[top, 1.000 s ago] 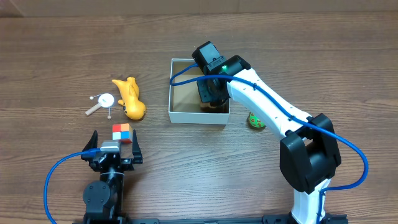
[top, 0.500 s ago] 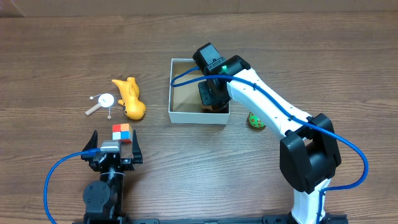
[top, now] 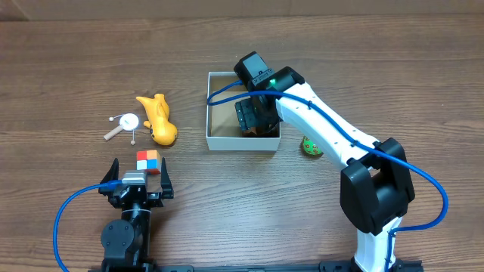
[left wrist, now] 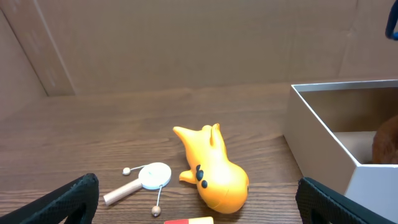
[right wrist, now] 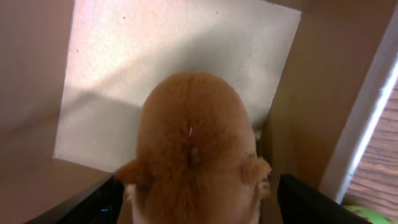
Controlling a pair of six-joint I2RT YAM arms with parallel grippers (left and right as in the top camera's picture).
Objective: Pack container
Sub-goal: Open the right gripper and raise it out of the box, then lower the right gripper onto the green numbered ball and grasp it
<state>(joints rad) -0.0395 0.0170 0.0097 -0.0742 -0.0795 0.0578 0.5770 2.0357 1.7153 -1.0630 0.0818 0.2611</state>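
The container (top: 242, 141) is a white-walled square box with a brown inside, standing mid-table; its near corner shows in the left wrist view (left wrist: 323, 134). My right gripper (top: 255, 119) reaches down into it, open. An orange furry toy (right wrist: 193, 143) rests on the container's floor (right wrist: 155, 68) between the right gripper's (right wrist: 199, 208) spread fingers, with a gap on the right side. My left gripper (top: 138, 175) hovers open at the near left with nothing in it, just short of a coloured cube (top: 149, 161).
An orange whale-like toy (top: 159, 121) (left wrist: 211, 168) and a small white paddle drum (top: 125, 125) (left wrist: 146, 180) lie left of the container. A green round toy (top: 311, 146) sits just outside its right wall. A blue cable runs along each arm.
The right gripper's jaws have spread apart inside the container, letting go of the furry toy. Neither arm has moved otherwise.
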